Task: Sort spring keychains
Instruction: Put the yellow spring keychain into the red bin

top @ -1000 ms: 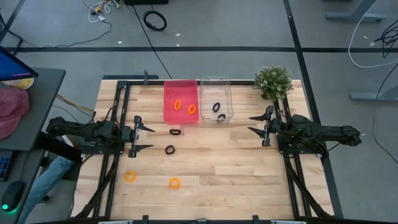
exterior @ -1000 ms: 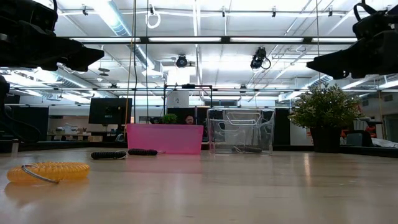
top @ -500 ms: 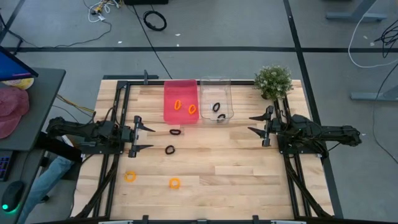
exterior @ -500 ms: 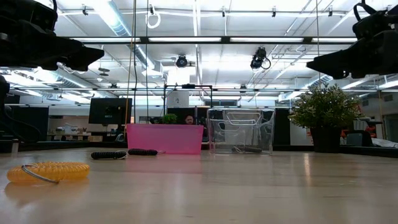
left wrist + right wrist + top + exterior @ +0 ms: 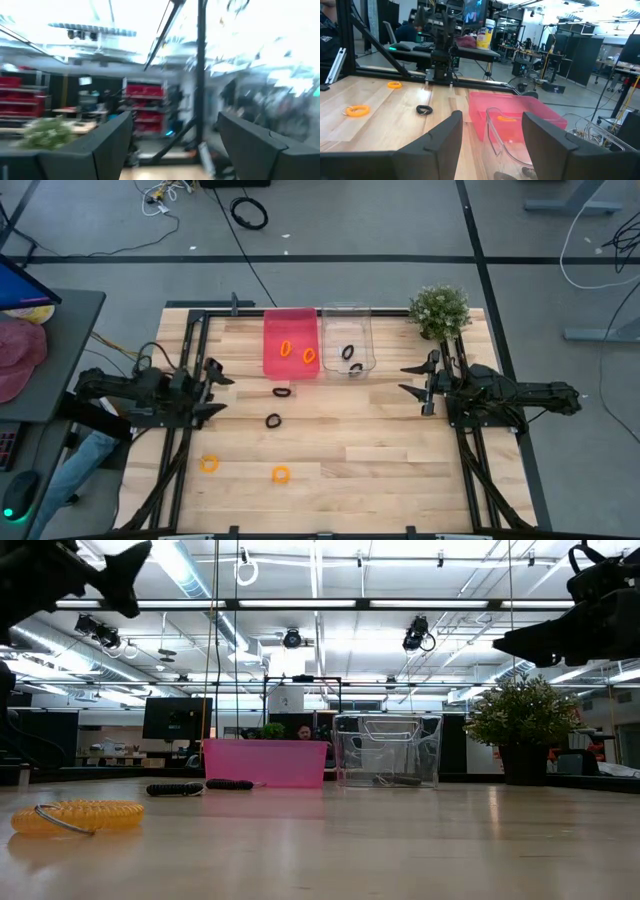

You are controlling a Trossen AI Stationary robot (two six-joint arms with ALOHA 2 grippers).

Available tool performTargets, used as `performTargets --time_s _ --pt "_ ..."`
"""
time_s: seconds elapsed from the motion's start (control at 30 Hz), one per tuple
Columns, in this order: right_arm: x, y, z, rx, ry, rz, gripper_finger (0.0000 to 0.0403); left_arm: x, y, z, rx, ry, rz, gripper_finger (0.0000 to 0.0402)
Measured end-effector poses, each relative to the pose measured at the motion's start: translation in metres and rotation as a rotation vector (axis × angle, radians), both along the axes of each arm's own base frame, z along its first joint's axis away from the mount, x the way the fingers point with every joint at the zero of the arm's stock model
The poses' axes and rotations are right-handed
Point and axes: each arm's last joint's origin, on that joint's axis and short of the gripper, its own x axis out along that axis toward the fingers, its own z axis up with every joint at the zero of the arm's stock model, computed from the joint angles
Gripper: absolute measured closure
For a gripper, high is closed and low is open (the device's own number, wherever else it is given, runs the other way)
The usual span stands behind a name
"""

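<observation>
Two black spring keychains [image 5: 282, 391] [image 5: 273, 420] lie flat on the wood near the table's middle. Two orange ones [image 5: 209, 464] [image 5: 281, 474] lie toward the near edge. The pink bin [image 5: 291, 320] holds two orange rings [image 5: 286, 347] [image 5: 309, 355], and the clear bin [image 5: 347, 315] holds two black ones [image 5: 348, 352] [image 5: 356, 368]. My left gripper [image 5: 216, 389] is open, raised above the table's left side, left of the loose black rings. My right gripper [image 5: 402, 378] is open, hovering right of the clear bin. The right wrist view shows a black ring [image 5: 424, 110] and an orange ring [image 5: 358, 110].
A potted plant [image 5: 440, 310] stands at the far right corner, close to my right arm. The two bins sit side by side at the far edge. Bare wood lies between the arms and along the near right part of the table [image 5: 400, 480].
My left gripper has drawn back toward the table's left edge, risen and tipped upward; its wrist view is smeared and looks into the room. It stays open. The keychains and my right arm have kept still.
</observation>
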Motion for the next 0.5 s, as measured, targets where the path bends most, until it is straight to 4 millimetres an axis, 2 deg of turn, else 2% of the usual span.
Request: performTargets --time_s 0.13,0.23,0.33,0.5 --pt "0.000 0.000 0.000 0.000 0.000 0.000 0.0195 -0.006 0.000 0.010 -0.129 -0.092 -0.120 0.0103" --pt "0.000 0.000 0.000 0.000 0.000 0.000 0.0195 -0.009 -0.005 0.018 -0.051 -0.112 -0.264 0.0103" --pt "0.000 0.000 0.000 0.000 0.000 0.000 0.0195 -0.018 -0.009 0.042 0.028 -0.175 -0.422 0.0103" --pt "0.000 0.000 0.000 0.000 0.000 0.000 0.0195 -0.010 -0.024 0.074 0.163 -0.054 -0.622 0.0103"
